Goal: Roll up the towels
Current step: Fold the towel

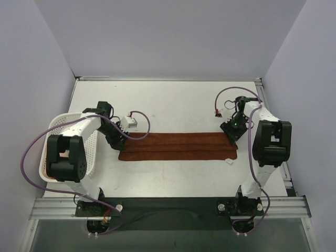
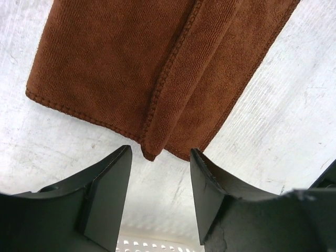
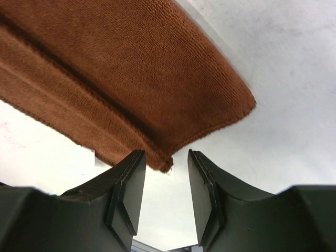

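Observation:
One rust-brown towel [image 1: 178, 146] lies flat on the white table, folded lengthwise into a long narrow strip, with a small white tag [image 1: 229, 160] at its near right corner. My left gripper [image 1: 114, 138] hovers at the strip's left end. In the left wrist view the folded towel [image 2: 131, 63] ends just beyond the open left gripper [image 2: 160, 152], with only bare table between the jaws. My right gripper [image 1: 231, 133] is at the strip's right end. Its wrist view shows the towel [image 3: 121, 79] corner just ahead of the open, empty right gripper [image 3: 166, 155].
A white lattice basket [image 1: 55, 131] stands at the table's left edge under the left arm, and its rim [image 2: 157, 244] shows behind the left fingers. A small white box [image 1: 130, 123] on a purple cable is mounted on my left gripper. Grey walls enclose the table.

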Motion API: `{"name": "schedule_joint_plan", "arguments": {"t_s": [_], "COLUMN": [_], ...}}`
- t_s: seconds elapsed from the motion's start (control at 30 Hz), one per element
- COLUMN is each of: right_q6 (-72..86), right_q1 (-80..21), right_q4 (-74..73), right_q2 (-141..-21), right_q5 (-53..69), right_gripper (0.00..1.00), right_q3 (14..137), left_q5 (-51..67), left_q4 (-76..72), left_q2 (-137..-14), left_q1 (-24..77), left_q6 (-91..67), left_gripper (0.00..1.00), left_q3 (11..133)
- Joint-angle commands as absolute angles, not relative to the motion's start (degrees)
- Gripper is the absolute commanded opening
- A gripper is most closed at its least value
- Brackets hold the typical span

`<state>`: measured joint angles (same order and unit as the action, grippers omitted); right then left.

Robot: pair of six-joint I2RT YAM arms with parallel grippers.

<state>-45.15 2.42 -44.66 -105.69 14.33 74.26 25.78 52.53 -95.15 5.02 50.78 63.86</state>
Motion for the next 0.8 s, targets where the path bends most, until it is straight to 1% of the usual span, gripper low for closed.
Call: {"name": "schedule_joint_plan", "arguments": {"t_s": [0.0,0.17,0.3,0.4,0.63,0.77], "right_q6": [-46.8,-47.1,-47.5,-48.2,-49.0,-49.0], "right_q1": [2.4,2.3,2.1,2.1,2.1,2.1], "right_q4": [-49.4,-50.2,-51.1,-52.0,-54.4,-54.8], "right_q2": [-109.2,-111.5,-110.8,-109.5,-108.5,-108.9], "right_q5": [13.0,13.4,14.3,15.6,16.1,15.9], "right_gripper": [0.39,0.36,0.26,0.25,0.27,0.19], "right_q3": [76.1,76.5,76.3,76.2,76.7,77.3], "left_q5": [26.1,26.1,27.8,27.7,27.4,27.2], "left_q4": [51.4,50.8,51.1,51.5,52.0,52.2], "left_q2": [-94.5,-95.5,-97.1,-98.1,-98.8,-98.5], "left_q1": [5.5,5.9,6.4,7.3,7.7,7.7], "left_q6": [52.5,52.6,52.8,53.1,52.7,52.7], "left_gripper": [0.59,0.59,0.55,0.54,0.54,0.54], "left_q3": [66.4,66.4,67.2,67.8,68.9,69.1]}}
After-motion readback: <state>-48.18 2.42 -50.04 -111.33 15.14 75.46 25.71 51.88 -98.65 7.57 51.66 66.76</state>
